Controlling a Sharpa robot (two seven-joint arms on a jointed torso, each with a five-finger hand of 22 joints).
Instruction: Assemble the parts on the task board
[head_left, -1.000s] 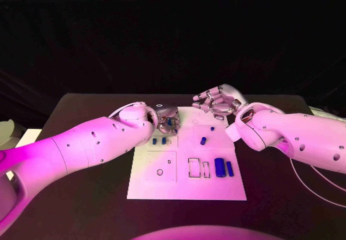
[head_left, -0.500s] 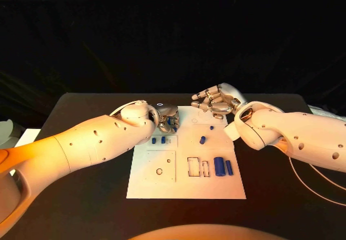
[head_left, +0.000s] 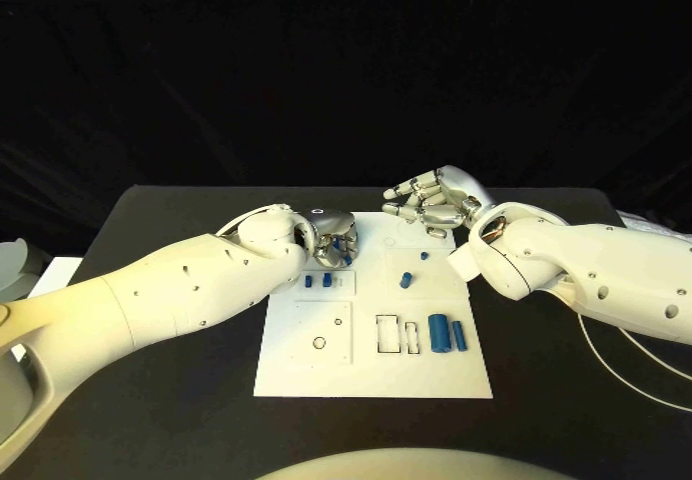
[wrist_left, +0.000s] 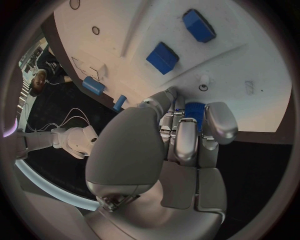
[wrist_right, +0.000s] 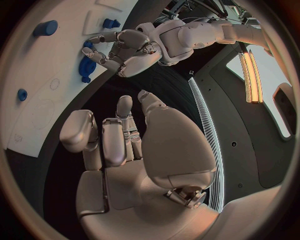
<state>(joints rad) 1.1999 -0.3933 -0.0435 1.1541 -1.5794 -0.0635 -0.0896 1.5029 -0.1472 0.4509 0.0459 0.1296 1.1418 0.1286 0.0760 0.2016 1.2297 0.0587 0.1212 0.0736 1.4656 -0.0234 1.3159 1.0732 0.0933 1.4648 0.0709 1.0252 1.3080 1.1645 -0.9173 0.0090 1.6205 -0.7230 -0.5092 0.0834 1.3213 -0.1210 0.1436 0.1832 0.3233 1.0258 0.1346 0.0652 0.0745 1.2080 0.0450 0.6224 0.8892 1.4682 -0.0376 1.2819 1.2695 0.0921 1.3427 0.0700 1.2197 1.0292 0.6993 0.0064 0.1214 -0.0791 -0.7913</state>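
Observation:
The white task board (head_left: 372, 360) lies in the middle of the black table. My left hand (head_left: 335, 240) rests on the board's far left part, its fingers curled around a blue part (wrist_left: 194, 109). The right wrist view shows this left hand (wrist_right: 128, 50) over a blue part (wrist_right: 87, 65) on the board. My right hand (head_left: 433, 203) hovers over the board's far edge with fingers curled in and nothing in them; the same hand (wrist_right: 119, 145) looks empty from its wrist. Two small blue parts (head_left: 319, 282) lie just below the left hand.
A thick blue cylinder (head_left: 438, 333) and a thinner one (head_left: 459, 335) lie at the board's right side beside rectangular slots (head_left: 388, 334). Smaller blue pieces (head_left: 407, 280) sit mid-board. Bare black table (head_left: 173, 420) surrounds the board.
Both hands stay almost where they were, and no part has visibly moved.

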